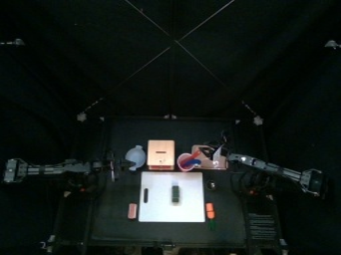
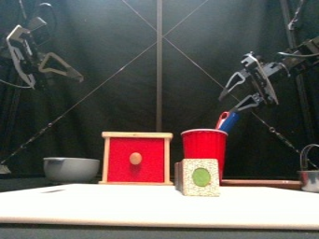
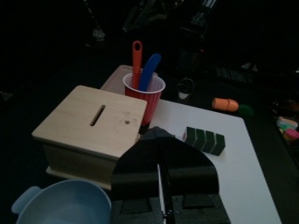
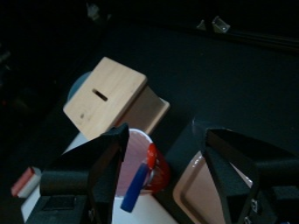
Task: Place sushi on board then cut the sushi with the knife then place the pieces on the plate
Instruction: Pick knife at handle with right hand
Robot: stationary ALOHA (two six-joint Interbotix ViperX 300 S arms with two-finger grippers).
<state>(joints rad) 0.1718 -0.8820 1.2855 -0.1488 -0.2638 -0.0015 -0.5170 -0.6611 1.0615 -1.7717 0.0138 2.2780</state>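
Progress: we judge step one done, the sushi roll (image 1: 176, 192) sits whole on the white board (image 1: 154, 206), front-middle of the counter | blue knife (image 2: 225, 119) in the red cup (image 2: 206, 149) toward the back edge, not yet picked up | cutting and plating on the pink tray (image 4: 201, 189) left | right gripper (image 4: 170, 140) spread wide, empty, over the cup | left gripper (image 3: 159, 179) closed, empty, at the left edge | writing: none we can read

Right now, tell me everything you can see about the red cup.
The red cup looks like glossy plastic and tapers toward its base. It stands upright behind the white cutting board, close beside the wooden box. A blue knife and a red knife stick up out of it. From the front, the sushi roll hides part of its lower wall. The right gripper hovers up and to its right, fingers open, touching nothing.
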